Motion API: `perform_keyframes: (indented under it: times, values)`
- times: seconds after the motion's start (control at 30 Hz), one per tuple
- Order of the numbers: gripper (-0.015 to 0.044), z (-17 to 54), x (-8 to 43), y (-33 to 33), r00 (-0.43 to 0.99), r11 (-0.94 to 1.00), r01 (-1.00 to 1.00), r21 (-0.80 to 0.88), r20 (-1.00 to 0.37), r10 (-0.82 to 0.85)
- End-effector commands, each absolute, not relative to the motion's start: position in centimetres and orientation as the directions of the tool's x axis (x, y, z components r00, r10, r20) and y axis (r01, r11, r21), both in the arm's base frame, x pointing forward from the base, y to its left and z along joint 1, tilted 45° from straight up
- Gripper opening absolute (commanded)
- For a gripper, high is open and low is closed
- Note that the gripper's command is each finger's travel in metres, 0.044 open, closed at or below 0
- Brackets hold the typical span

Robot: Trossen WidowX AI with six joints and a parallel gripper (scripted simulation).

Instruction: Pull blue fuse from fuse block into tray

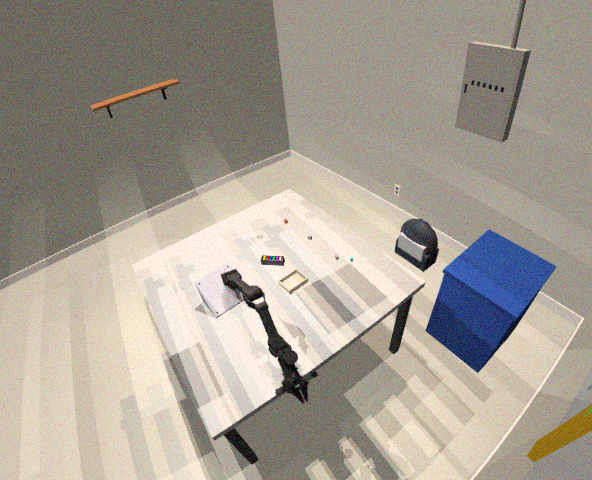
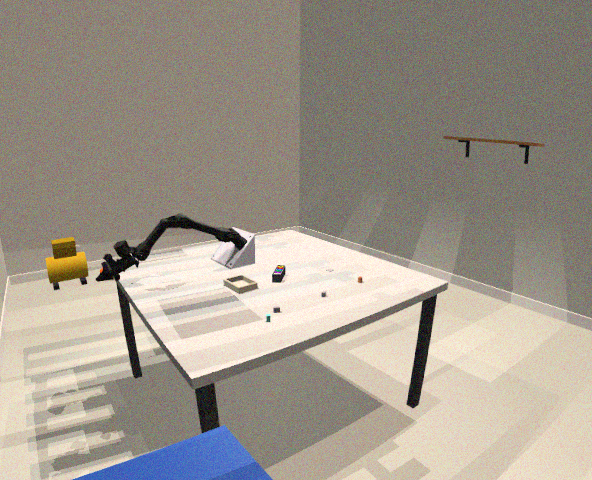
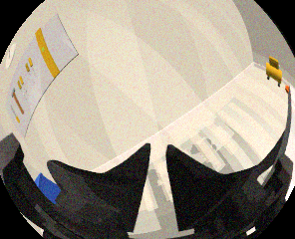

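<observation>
The table (image 1: pixel 337 289) is carrying the tray (image 1: pixel 293 281) and, just behind it, the fuse block (image 1: pixel 272 259), where the blue fuse (image 1: pixel 275 256) is sitting seated among the others. The arm is reaching the opposite way, its claw (image 1: pixel 297 388) hanging off the table's near edge, nearly closed on nothing. No approach is under way; next it needs swinging back over the block and opening.

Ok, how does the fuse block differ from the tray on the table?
The fuse block is dark and holds a row of coloured fuses; the tray is pale tan, open and holds nothing. The block looks narrower and taller; the tray is wider and shallow. Both sit on the table, far from the claw.
</observation>
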State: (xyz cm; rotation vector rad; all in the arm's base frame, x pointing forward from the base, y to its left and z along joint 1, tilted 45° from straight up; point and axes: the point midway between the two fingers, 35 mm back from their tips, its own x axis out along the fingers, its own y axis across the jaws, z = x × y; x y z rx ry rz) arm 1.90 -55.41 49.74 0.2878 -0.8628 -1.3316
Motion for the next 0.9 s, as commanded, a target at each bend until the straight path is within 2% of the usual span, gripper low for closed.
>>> perform_keyframes:
  times: [0.0,0.23,0.47,0.63,0.73,0.87]
  values:
    - [0.0072,50.0,8.1,-53.7,0.093,0.309,0.738,0.600,0.363,-0.927]
    - [0.0072,48.5,18.7,-50.1,0.288,0.407,0.743,0.531,0.294,-0.911]
    - [0.0072,44.6,28.9,-45.4,0.486,0.504,0.744,0.439,0.162,-0.859]
    - [0.0072,40.6,34.6,-41.3,0.585,0.554,0.750,0.362,0.027,-0.810]
    - [0.0072,40.1,37.4,-38.4,0.626,0.594,0.727,0.345,0.023,-0.780]
    - [0.0072,35.9,41.2,-34.9,0.676,0.627,0.720,0.296,-0.097,-0.731]
